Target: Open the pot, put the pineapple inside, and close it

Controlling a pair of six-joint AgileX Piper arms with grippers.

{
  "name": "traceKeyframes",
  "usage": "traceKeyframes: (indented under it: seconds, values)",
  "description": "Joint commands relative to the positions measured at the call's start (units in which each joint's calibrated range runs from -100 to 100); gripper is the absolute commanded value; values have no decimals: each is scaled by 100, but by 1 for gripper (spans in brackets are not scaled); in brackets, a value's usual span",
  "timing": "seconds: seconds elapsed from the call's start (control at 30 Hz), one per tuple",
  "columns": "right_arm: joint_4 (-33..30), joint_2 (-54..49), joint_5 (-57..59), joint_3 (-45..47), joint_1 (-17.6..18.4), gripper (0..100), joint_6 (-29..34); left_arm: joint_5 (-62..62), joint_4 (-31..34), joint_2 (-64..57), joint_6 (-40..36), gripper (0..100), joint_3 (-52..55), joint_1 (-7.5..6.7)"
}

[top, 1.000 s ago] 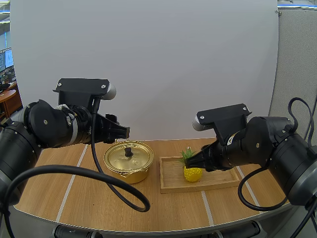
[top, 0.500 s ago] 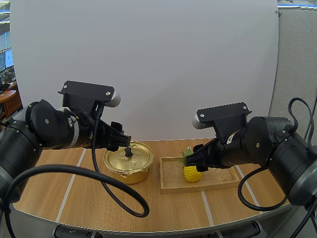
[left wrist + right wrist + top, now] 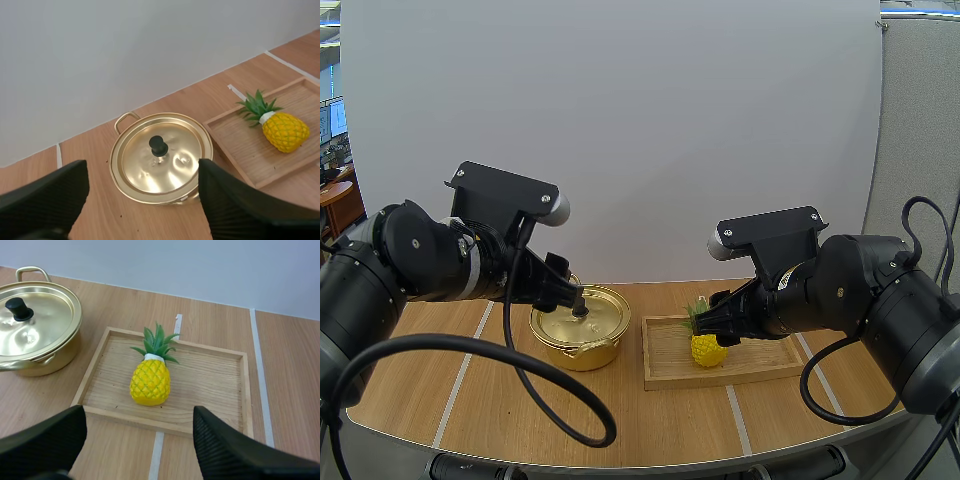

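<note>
The left tool (image 3: 142, 167) is spread wide just above the pot (image 3: 580, 352), and the lid (image 3: 175, 160) is on it. The right tool (image 3: 139, 412) is spread too, over the pineapple (image 3: 150, 382), which lies in the wooden tray (image 3: 220, 382) beside the pot on the worktop (image 3: 670, 420).

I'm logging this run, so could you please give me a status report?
Left gripper, jaws open, over the lid; pot closed. Right gripper, jaws open, over the pineapple on wooden tray. Nothing blocking.
</note>
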Motion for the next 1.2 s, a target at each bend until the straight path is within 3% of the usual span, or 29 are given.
traceKeyframes:
  seconds: [0.0,0.23,0.77,1.17]
  values:
    - [42,-13,-131,-60,-16,100,-22,18,-370,29,600,100,-21,3]
    - [52,-13,-128,-60,-16,100,-22,18,-620,977,1092,100,-194,3]
    - [52,-13,-128,-60,-16,100,-22,150,-620,3976,1307,100,-1850,-4]
    - [52,-13,-128,-60,-16,100,-22,144,-625,5079,1328,100,-2128,-51]
